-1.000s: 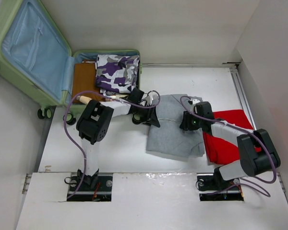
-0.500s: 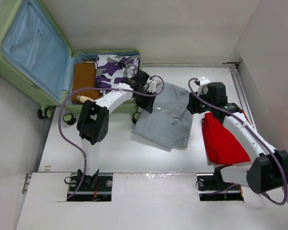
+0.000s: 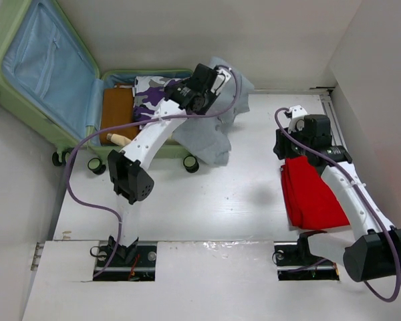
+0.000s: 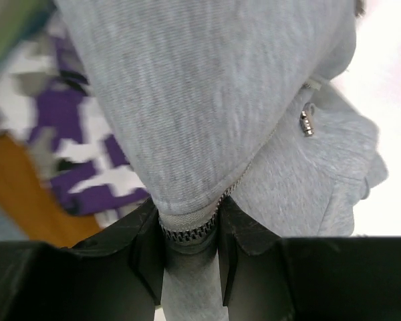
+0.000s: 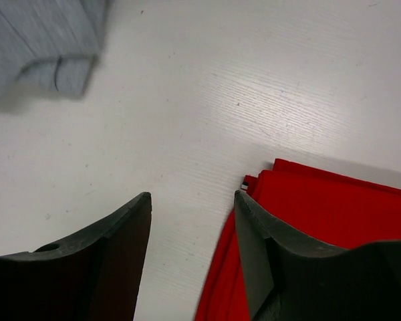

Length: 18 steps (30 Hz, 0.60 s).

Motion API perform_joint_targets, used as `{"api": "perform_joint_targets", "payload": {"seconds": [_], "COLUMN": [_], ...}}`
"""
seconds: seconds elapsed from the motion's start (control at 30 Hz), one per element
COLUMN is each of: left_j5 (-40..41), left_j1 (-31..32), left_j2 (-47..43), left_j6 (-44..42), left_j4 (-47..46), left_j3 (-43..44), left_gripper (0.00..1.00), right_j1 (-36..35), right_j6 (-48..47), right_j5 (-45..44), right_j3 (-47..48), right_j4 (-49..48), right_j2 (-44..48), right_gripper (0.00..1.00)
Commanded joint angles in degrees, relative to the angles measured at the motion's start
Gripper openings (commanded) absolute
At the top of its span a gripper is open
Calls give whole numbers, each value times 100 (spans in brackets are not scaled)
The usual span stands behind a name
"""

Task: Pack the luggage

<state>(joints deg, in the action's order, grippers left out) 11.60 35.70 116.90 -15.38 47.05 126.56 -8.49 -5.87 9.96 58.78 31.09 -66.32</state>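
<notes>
Counted one luggage (image 3: 47, 73), a pale green hard-shell suitcase, lying open at the far left corner of the table (image 3: 240, 200), lid propped up with its light blue lining showing. Made out four wheels (image 3: 190, 164) along its lower edges. Found at least three things inside the base: one purple, white and grey camouflage garment (image 3: 157, 97) on the right side, one flat brown item (image 3: 117, 114) touching it on the left, and one tan, rod-like item.

Saw two arms, with one purple cable (image 3: 87, 200) looped along each. Found the left gripper (image 4: 190, 227) raised over the suitcase's right edge, jaws pressed together on the zipped edge of one grey zip-up garment (image 4: 207, 100), pinching cloth and zipper teeth between the two fingers. Noted the garment hanging from that pinch, draped partly above the camouflage garment and partly down past the suitcase wall towards the table. Spotted one metal zipper pull (image 4: 307, 124) dangling on the grey cloth.

Found the right gripper (image 5: 190, 227) well apart from all that, raised over the table's right side, its two fingers spread with bare tabletop and an edge of red cloth showing between them, gripping nothing. Saw one folded red garment (image 5: 334, 221) lying flat on the table, a corner of it showing beside the right-hand finger. That finger was not touching the red cloth.
</notes>
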Motion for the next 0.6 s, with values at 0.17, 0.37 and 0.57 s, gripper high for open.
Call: {"api": "perform_joint_targets", "payload": {"seconds": [0.17,0.37,0.57], "left_j5": [1706,1154,-464], "left_j1": [-361,-1863,-3444], "left_j2": [-281,-659,-1011], "left_j6": [-897,-950,-1353], "left_j4": [-29,287,-476], "left_j3": [1143,785,-754], "left_gripper": [0,0,0], "right_j1": [120,120,120], "right_j6": [-134,-134,-134], "right_j5": [-90,-90,85], "right_j3": [291,291,239], "right_j4": [72,72,-42], "right_j2": [278,331,208], "right_gripper": [58,58,59]}}
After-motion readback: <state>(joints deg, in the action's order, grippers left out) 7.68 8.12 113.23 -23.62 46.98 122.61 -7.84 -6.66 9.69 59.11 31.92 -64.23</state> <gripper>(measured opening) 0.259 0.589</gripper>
